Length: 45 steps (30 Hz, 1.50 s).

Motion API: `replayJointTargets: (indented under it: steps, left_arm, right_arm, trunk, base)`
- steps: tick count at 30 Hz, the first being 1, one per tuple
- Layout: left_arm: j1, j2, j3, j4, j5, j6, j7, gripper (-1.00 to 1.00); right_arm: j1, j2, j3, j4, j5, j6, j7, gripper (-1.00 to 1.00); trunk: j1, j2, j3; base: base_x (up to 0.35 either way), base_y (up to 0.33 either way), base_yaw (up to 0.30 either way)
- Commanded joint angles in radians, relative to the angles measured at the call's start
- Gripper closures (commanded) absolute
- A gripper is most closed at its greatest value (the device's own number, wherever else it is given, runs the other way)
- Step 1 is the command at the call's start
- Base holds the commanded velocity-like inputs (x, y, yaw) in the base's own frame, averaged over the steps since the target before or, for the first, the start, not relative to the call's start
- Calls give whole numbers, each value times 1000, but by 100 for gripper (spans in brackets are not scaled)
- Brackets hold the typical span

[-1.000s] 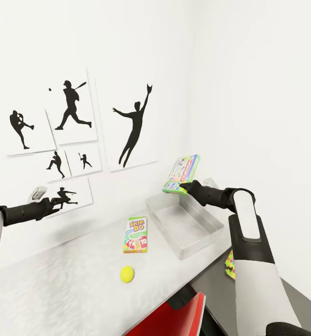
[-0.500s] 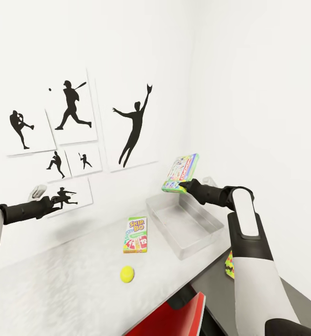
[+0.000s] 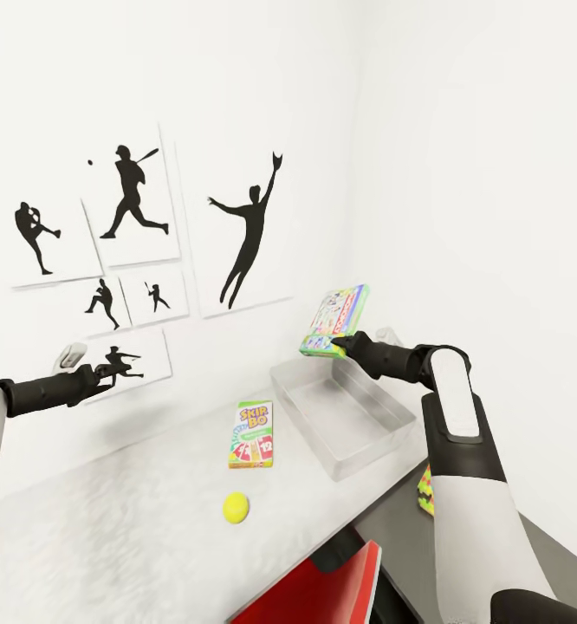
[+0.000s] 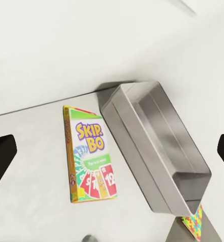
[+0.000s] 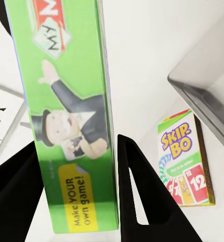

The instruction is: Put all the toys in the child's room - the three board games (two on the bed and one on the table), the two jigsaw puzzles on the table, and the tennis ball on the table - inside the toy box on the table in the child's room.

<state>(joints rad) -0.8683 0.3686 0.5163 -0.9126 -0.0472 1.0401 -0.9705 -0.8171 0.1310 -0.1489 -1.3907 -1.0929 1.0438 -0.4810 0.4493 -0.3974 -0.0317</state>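
My right gripper [image 3: 336, 345] is shut on a green Monopoly board game [image 3: 333, 322], held upright in the air above the far end of the toy box [image 3: 347, 466]; the right wrist view shows the game [image 5: 74, 116] between both fingers. The pale grey tray looks empty. A Skip-Bo board game [image 3: 252, 435] lies flat on the table [image 3: 106, 537] just left of the tray, with the yellow tennis ball [image 3: 236, 508] nearer me. A jigsaw puzzle [image 3: 427, 490] peeks out behind my right forearm. My left gripper [image 3: 94, 375] hovers open at the left, its fingers [image 4: 1, 161] wide apart, well to the left of the Skip-Bo box [image 4: 91, 156].
White walls meet in a corner right behind the toy box, and silhouette posters [image 3: 132, 204] hang on the left wall. A red object [image 3: 323, 589] juts in at the table's near edge. A darker grey lower top [image 3: 392, 537] adjoins at the right.
My right gripper has edged the Monopoly game slightly left and up. The left arm has hardly moved.
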Motion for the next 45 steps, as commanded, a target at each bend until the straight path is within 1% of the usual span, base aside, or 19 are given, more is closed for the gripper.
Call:
replayJointTargets:
  steps: [1, 8, 23, 25, 26, 28, 29, 30, 31, 32, 33, 34, 35, 36, 38, 40, 42, 44, 45]
  left_arm:
    - [-1, 0, 2, 0, -5, 7, -6, -100]
    - [-1, -2, 1, 0, -5, 7, -6, -100]
    - [-1, -3, 0, 0, -5, 7, -7, -100]
    - [-1, -4, -1, -1, -5, 7, -25, -100]
    - [-1, -6, -5, -1, -5, 7, -60, -100]
    - [-1, -7, -34, -3, -6, 7, -154, -100]
    - [-1, -5, -71, -5, -6, 7, -239, -100]
    - [-1, -3, -96, -6, -7, 7, -284, -100]
    - [-1, 0, -155, -14, -7, 7, -377, -100]
    - [-1, 2, -187, -20, -8, 7, -422, -100]
    - [-1, 9, -253, -39, -8, 7, -503, -100]
    - [-1, 12, -286, -53, -8, 7, -535, -100]
    - [-1, 17, -352, -90, -7, 7, -579, -100]
    - [-1, 19, -381, -112, -5, 7, -594, -100]
    - [-1, 21, -465, -205, 12, 7, -600, -100]
    - [-1, 21, -489, -247, 30, 7, -600, -100]
    - [1, 22, -517, -309, 81, 7, -600, -100]
    - [2, 24, -527, -332, 119, 7, -600, -100]
    - [2, 24, -529, -337, 129, 7, -600, -100]
  right_arm:
    - [-6, 1, -2, 6, -10, 3, -11, 100]
    - [-35, 1, -2, 52, -11, 3, -11, 100]
    - [-37, -1, -3, 51, -10, 3, -11, 100]
    - [-38, -1, -4, 53, -10, 3, -11, 100]
    - [-38, -1, -4, 54, -10, 3, -11, 100]
    - [-39, -1, -3, 56, -10, 3, -11, 100]
    - [-39, -1, -3, 57, -10, 3, -11, 100]
    - [-39, -1, -3, 57, -10, 3, -11, 100]
    - [-39, -1, -3, 57, -10, 3, -11, 100]
    - [-39, -1, -4, 57, -10, 3, -11, 100]
    - [-39, -1, -4, 57, -10, 3, -11, 100]
    - [-39, -1, -3, 58, -10, 3, -11, 100]
    - [-39, -1, -4, 58, -10, 3, -11, 100]
    - [-39, -1, -3, 58, -10, 3, -11, 100]
    - [-40, 0, -3, 58, -10, 3, -11, 100]
    - [-41, 0, -3, 58, -10, 3, -11, 100]
    - [-43, 0, -3, 58, -10, 3, -11, 100]
    - [-44, 0, -3, 58, -10, 3, -11, 100]
    - [-44, 1, -3, 58, -10, 3, -11, 100]
  trunk:
    - [1, -3, -4]
    - [1, -3, -11]
    - [1, -3, -28]
    - [1, -3, -30]
    - [1, -3, -31]
    - [1, -3, -34]
    - [1, -3, -35]
    - [1, -3, -36]
    - [1, -3, -38]
    - [1, -3, -39]
    - [1, -3, -40]
    - [1, -3, -41]
    - [1, -3, -43]
    - [1, -3, -44]
    - [1, -3, -47]
    - [1, -3, -50]
    - [1, -3, -53]
    - [1, -3, -57]
    - [1, -3, -58]
  base:
    - [0, 0, 0]
    - [0, 0, 0]
    - [0, 0, 0]
    - [0, 0, 0]
    - [0, 0, 0]
    - [0, 0, 0]
    - [0, 0, 0]
    - [0, 0, 0]
    - [0, 0, 0]
    - [0, 0, 0]
    - [0, 0, 0]
    - [0, 0, 0]
    - [0, 0, 0]
    - [0, 0, 0]
    - [0, 0, 0]
    - [0, 0, 0]
    - [0, 0, 0]
    - [0, 0, 0]
    - [0, 0, 0]
